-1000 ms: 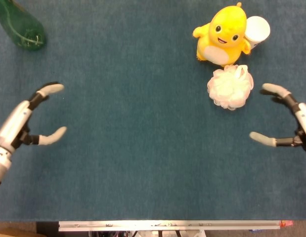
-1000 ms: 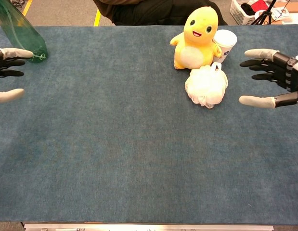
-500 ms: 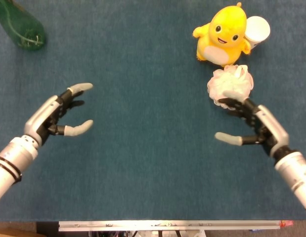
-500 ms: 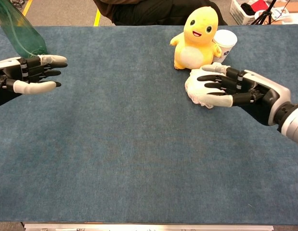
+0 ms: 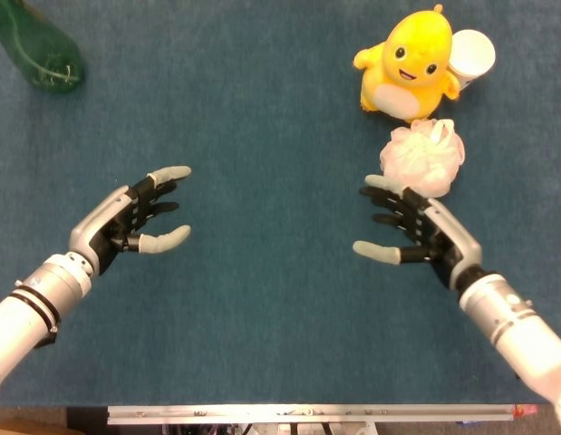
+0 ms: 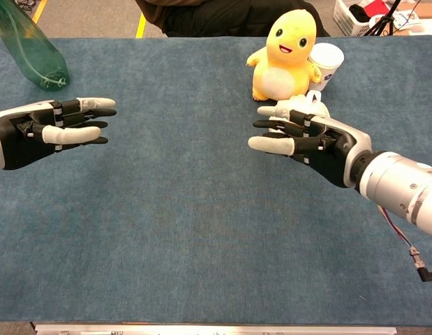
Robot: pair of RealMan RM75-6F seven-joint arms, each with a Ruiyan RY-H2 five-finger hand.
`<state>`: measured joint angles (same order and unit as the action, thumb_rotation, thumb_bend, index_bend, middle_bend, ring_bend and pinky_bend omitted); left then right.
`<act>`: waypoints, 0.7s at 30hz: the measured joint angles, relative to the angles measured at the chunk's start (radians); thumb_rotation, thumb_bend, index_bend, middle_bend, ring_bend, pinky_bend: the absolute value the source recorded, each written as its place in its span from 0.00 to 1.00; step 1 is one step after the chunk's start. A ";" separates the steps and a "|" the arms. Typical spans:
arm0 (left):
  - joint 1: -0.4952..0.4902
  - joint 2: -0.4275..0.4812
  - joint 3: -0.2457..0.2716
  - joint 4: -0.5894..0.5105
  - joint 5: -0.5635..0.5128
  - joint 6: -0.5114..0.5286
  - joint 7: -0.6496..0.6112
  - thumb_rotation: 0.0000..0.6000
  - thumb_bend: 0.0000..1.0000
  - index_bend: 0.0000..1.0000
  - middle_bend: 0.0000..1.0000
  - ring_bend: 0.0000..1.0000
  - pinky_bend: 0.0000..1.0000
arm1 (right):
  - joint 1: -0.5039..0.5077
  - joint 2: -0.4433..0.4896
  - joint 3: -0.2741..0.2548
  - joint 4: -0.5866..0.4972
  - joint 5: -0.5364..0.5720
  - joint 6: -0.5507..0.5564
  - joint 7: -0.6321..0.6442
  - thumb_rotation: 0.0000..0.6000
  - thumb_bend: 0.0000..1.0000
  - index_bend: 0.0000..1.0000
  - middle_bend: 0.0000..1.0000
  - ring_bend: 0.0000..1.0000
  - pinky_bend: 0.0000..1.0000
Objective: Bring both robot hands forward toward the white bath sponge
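Observation:
The white bath sponge (image 5: 424, 159) lies on the blue table cloth just in front of the yellow plush toy (image 5: 410, 65). My right hand (image 5: 414, 233) hovers just below and left of the sponge, fingers spread and empty; in the chest view that hand (image 6: 308, 138) covers most of the sponge (image 6: 312, 102). My left hand (image 5: 135, 222) is far to the left of the sponge over bare cloth, fingers apart, holding nothing. The chest view shows the same left hand (image 6: 51, 128) at the left side.
A white paper cup (image 5: 471, 56) stands behind the plush toy at its right. A green bottle (image 5: 35, 47) is at the far left corner. The table's metal front edge (image 5: 307, 414) runs along the bottom.
Both hands have moved inward from the table's sides. The right hand came from right of the sponge to just below and left of it; the left hand shifted right.

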<state>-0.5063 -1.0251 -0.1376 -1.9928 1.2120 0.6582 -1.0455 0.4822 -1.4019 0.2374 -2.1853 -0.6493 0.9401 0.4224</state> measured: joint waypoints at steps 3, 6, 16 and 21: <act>0.003 -0.013 0.001 -0.004 0.003 0.003 0.022 1.00 0.31 0.12 0.06 0.00 0.09 | 0.024 -0.030 0.009 0.002 0.045 0.016 -0.029 1.00 0.08 0.19 0.18 0.09 0.13; 0.004 -0.033 0.004 -0.003 0.003 0.002 0.041 1.00 0.31 0.12 0.06 0.00 0.09 | 0.036 -0.050 0.015 0.006 0.074 0.028 -0.046 1.00 0.08 0.19 0.18 0.09 0.13; 0.004 -0.077 0.000 -0.014 -0.035 0.002 0.088 1.00 0.31 0.12 0.06 0.00 0.09 | 0.055 -0.096 0.031 0.019 0.144 0.040 -0.067 1.00 0.08 0.19 0.18 0.09 0.13; 0.004 -0.094 -0.005 -0.019 -0.055 -0.002 0.105 1.00 0.31 0.12 0.06 0.00 0.09 | 0.057 -0.113 0.034 0.031 0.155 0.044 -0.076 1.00 0.08 0.19 0.18 0.09 0.13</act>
<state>-0.5027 -1.1193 -0.1426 -2.0118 1.1566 0.6562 -0.9403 0.5394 -1.5148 0.2714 -2.1539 -0.4947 0.9845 0.3459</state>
